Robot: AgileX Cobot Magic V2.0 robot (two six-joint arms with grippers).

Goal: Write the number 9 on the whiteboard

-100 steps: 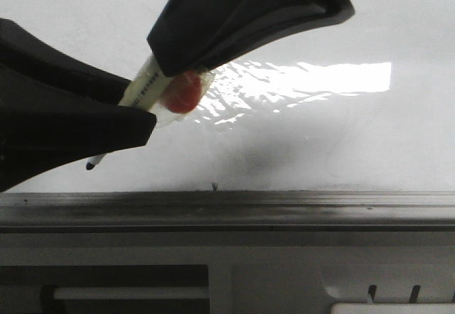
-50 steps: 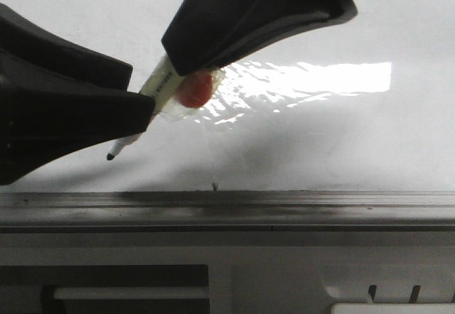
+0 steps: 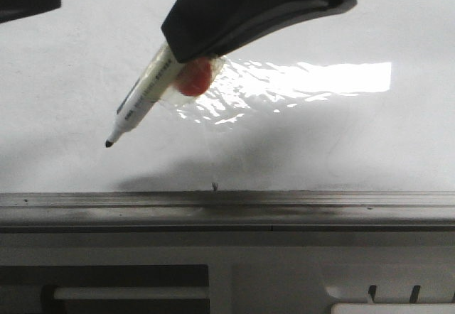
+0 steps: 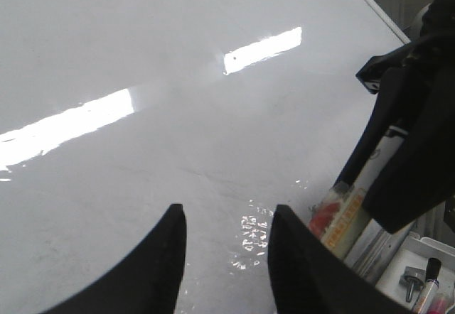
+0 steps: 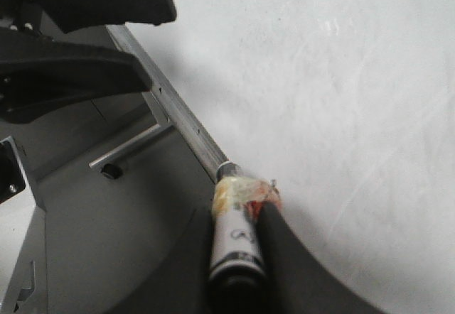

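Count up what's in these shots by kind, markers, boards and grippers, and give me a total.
Markers: 2, the held marker and a spare marker in a tray
Whiteboards: 1, the whiteboard
Grippers: 2, left gripper, right gripper
Total: 5

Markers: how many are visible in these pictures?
2. The white marker with black tip is in the right gripper above the whiteboard. A second marker lies in a tray.

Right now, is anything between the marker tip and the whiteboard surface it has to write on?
Nothing visible. The marker in the right claw points its tip at bare whiteboard; the left claw is off to the side, open.
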